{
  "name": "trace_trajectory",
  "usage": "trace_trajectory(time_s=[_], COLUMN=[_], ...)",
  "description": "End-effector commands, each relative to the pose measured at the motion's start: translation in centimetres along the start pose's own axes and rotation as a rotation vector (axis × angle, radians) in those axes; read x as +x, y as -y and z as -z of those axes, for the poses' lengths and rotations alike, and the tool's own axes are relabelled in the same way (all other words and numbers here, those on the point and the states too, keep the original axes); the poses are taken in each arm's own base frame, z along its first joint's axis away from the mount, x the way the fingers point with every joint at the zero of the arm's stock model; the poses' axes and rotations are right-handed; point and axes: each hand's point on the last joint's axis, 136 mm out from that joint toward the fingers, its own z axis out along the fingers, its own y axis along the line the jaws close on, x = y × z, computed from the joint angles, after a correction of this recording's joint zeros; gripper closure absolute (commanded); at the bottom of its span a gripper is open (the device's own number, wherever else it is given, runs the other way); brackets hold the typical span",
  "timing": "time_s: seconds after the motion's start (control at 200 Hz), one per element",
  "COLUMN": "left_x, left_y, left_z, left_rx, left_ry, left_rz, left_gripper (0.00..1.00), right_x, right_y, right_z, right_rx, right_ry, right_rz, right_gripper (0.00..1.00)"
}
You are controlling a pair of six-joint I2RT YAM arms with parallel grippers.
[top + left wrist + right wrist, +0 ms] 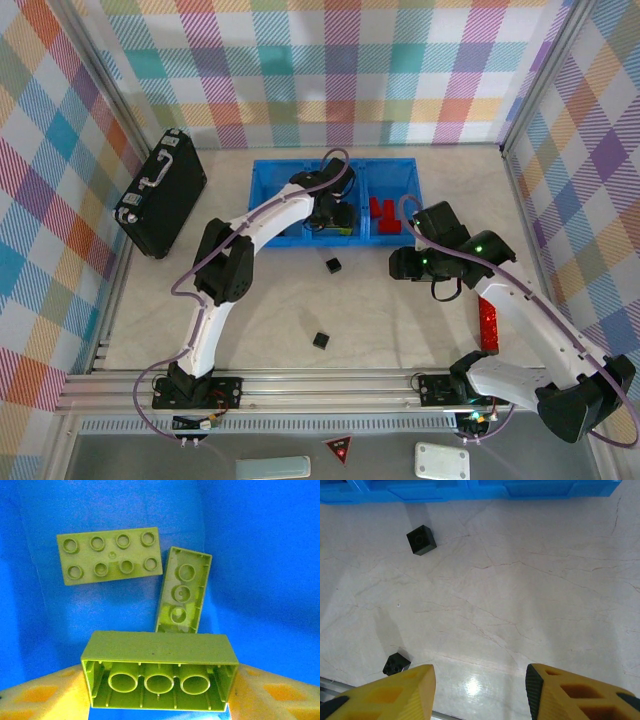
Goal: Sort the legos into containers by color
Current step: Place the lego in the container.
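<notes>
My left gripper (159,692) is shut on a lime-green lego (159,652), its yellow fingers (47,695) pressing the brick's two ends. It hangs over the blue tray's (266,172) middle compartment, where two more green legos (109,555) lie, one upside down. Red legos (383,216) sit in the right compartment. Two black cubes lie on the table, one near the tray (333,265) (421,540) and one nearer the arms (321,340) (396,664). My right gripper (402,264) (480,680) hovers open above bare table, nothing between its fingers.
A black briefcase (160,195) lies at the left, beside the tray. A red brick-like piece (489,325) lies next to the right arm's forearm. Plaid walls close in the table (400,320) on three sides, with a metal rail (320,385) at the near edge.
</notes>
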Motion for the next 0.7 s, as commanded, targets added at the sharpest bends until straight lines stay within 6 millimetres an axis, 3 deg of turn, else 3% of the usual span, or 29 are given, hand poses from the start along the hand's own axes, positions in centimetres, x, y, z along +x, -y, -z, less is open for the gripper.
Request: trace_trajectory(time_s=[0.0,0.34,0.695], left_x=[-0.7,-0.5,-1.0], left_y=[-1.8,-3.2,-2.8], left_z=[-0.7,-2.3,-0.9], left_rx=[-0.053,-0.122,-0.102], left_ry=[-0.004,-0.008,0.013], left_rz=[0.004,0.006,0.016], left_gripper=[0.34,0.32,0.25], right_x=[-0.2,0.1,-0.1], right_y=[-0.3,-0.3,-0.5], right_z=[0.6,0.3,0.3], right_rx=[-0.011,-0.013,-0.024], right_ry=[0.009,0.002,0.007], right_rz=[-0.010,-0.011,-0.008], right_gripper=[0.48,0.47,0.47])
